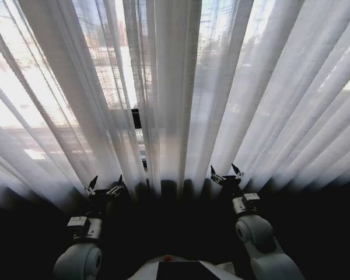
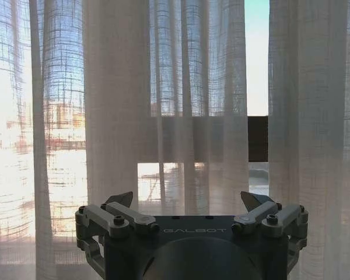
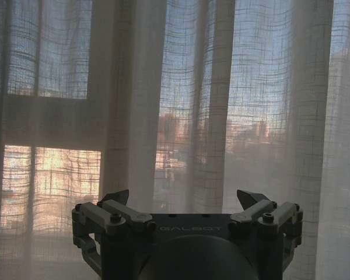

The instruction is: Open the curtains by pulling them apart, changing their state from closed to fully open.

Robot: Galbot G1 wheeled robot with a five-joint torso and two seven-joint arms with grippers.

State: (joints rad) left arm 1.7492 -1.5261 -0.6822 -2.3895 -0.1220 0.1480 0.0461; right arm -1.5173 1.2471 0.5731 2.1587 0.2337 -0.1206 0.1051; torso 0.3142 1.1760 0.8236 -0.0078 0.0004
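Both the left gripper (image 1: pixel 105 185) and right gripper (image 1: pixel 226 174) hung wide open and empty just short of the nearly closed curtains (image 1: pixel 169 99), whose thin sheer pleats might slip free.

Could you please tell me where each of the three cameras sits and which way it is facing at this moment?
Head view: looks forward and down at the curtains; shows left gripper, right gripper, both arms.
Left wrist view: behind the open left gripper, facing the curtains and a narrow gap.
Right wrist view: behind the open right gripper, facing the curtains.
Shared: all face the curtains.
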